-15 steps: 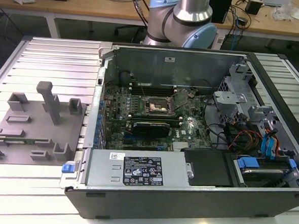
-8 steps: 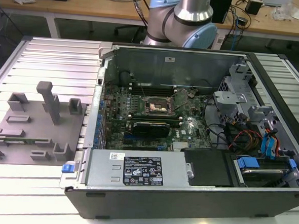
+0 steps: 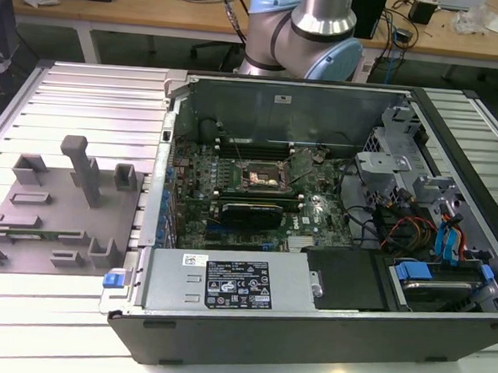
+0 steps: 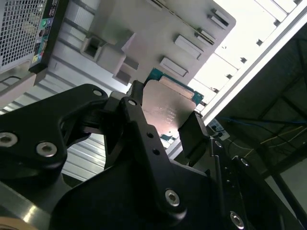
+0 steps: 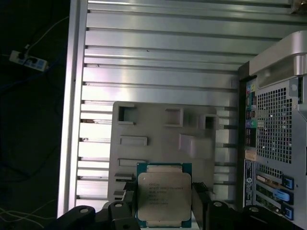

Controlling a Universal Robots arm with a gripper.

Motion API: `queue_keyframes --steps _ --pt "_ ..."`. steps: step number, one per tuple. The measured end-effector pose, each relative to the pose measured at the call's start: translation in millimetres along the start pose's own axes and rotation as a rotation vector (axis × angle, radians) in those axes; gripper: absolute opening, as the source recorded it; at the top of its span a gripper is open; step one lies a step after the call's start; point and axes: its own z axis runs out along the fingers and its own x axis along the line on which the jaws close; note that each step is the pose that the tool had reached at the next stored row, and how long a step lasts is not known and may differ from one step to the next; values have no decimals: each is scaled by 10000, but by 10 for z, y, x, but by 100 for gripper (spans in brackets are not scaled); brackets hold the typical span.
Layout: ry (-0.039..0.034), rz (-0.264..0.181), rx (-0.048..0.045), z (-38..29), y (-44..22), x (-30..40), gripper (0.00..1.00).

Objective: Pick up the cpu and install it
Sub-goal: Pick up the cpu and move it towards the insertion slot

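An open computer case point(image 3: 307, 346) is lying across the centre of the exterior view, with a grey fixture plate point(image 3: 61, 217) on the exterior view's left and a power supply point(image 3: 226, 282) carrying a white label along the lower middle. In the first wrist view the gripper point(image 5: 163, 207) is clamping the cpu point(image 5: 162, 194) by two opposite edges, above that plate. Pickup is looking done. Installing is likely calling for a level, squared approach to the bare socket point(image 3: 258, 177). Faint lines of print are showing on the cpu's lid.
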Motion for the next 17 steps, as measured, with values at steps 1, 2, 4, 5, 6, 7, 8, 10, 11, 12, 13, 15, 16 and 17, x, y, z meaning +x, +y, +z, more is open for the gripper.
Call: queue_keyframes --steps 1,2,4,5,6,7,8,10,11,12,13,15,16,17 --pt "1 0 0 0 -1 -14 55" --pt "0 0 0 0 -1 -27 55" --pt "0 0 0 1 -2 -53 55" --pt "0 0 0 1 -3 -65 55" --pt "1 0 0 1 -4 -94 55" --pt "0 0 0 2 -5 -112 55" --pt "0 0 0 2 -6 -128 55" --pt "0 0 0 3 -7 -162 55" --pt "1 0 0 3 -9 -193 55" --pt "0 -1 0 4 -10 -217 55" --pt "0 0 0 4 -10 -237 55" --pt "0 0 0 5 -12 -261 55" --pt "1 0 0 5 -12 -275 55" --pt "1 0 0 5 -13 -288 55"
